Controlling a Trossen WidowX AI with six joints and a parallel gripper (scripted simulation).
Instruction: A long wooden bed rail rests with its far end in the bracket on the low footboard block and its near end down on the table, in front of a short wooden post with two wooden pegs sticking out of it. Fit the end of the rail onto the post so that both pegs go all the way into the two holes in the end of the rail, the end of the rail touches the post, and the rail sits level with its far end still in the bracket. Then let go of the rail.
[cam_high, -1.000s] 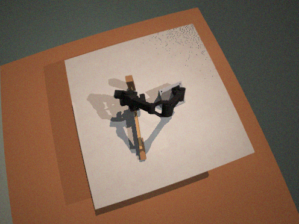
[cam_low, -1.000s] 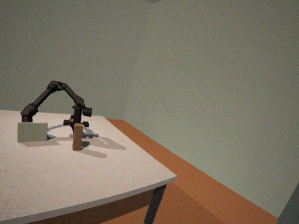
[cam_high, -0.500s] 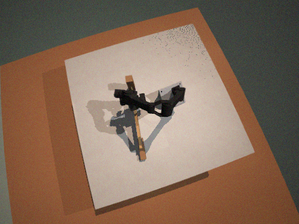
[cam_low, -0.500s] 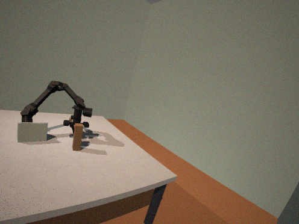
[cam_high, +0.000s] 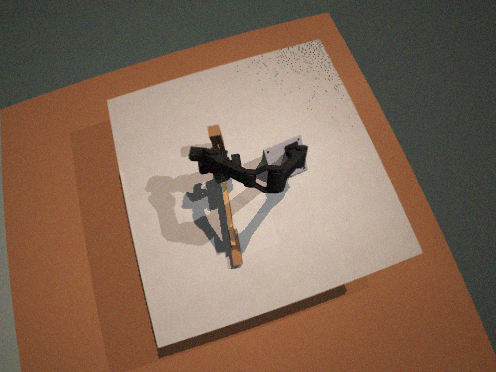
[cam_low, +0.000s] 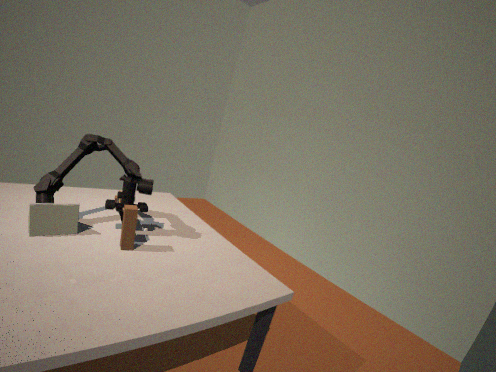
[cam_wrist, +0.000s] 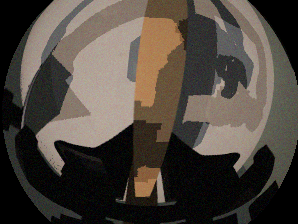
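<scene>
The long wooden rail (cam_high: 227, 210) (cam_wrist: 156, 70) runs from the low footboard block (cam_high: 236, 257) toward the short wooden post (cam_high: 215, 132) (cam_low: 128, 230). My gripper (cam_high: 220, 172) (cam_low: 122, 209) (cam_wrist: 148, 125) is shut on the rail near its post end, just short of the post. In the wrist view the rail rises from between my fingers to the top of the frame. The arm hides the rail's end and the pegs in the top view. In the exterior view the post stands in front of the rail. I cannot tell whether the rail's end touches the post.
The arm's base stands on a grey plate (cam_high: 272, 152) (cam_low: 53, 220) beside the rail. Everything sits on a white table top (cam_high: 325, 210) (cam_low: 150, 300) over an orange floor (cam_high: 425, 310). The table's edge lies close to the post side in the exterior view.
</scene>
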